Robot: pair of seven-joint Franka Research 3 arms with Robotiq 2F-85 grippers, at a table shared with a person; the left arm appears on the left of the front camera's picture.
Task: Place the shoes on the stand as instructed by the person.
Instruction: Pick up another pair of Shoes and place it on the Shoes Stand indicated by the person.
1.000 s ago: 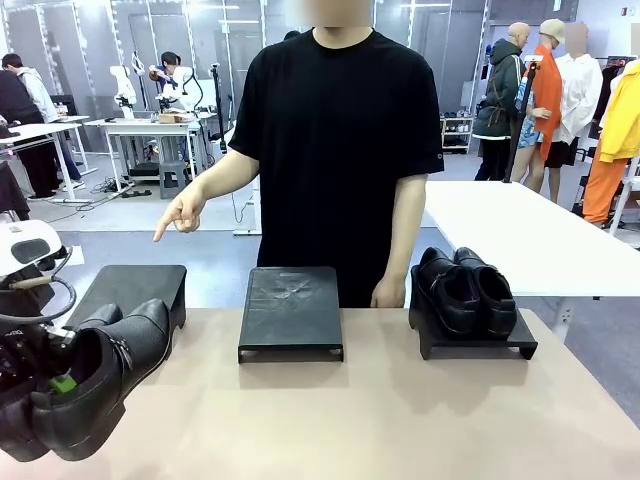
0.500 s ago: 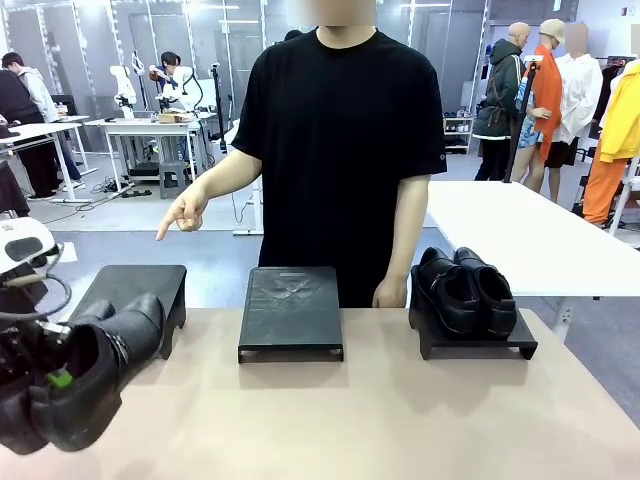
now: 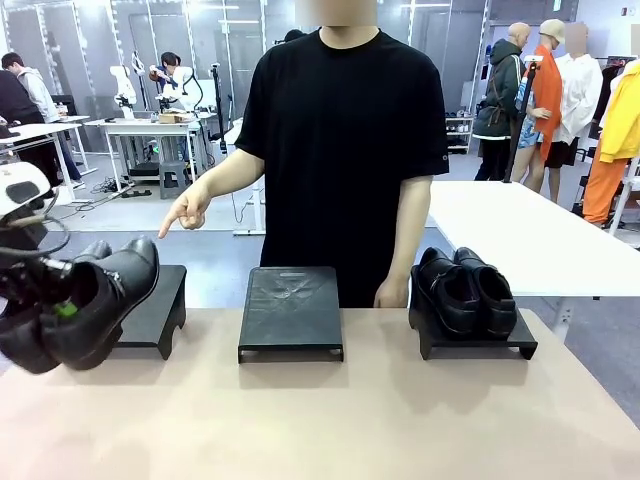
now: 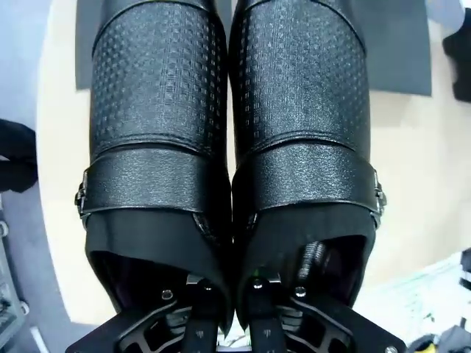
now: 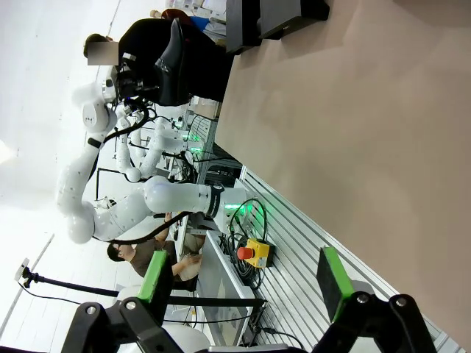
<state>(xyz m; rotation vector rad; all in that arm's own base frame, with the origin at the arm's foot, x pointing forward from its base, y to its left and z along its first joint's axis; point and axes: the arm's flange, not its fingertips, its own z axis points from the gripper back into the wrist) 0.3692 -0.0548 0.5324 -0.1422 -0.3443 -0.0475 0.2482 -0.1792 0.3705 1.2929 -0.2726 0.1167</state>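
This is a robotics lab in a large open hall. Behind the person stand white work tables carrying other robot arms, with cables trailing on the grey floor, and an aluminium frame with an emergency-stop button edges the table.

Room: open workshop hall. Grey floor; pale wall panels at rear. White worktable far left, cables beneath; a second white table right. Ceiling light strips, possibly fluorescent. Tan tabletop in foreground.
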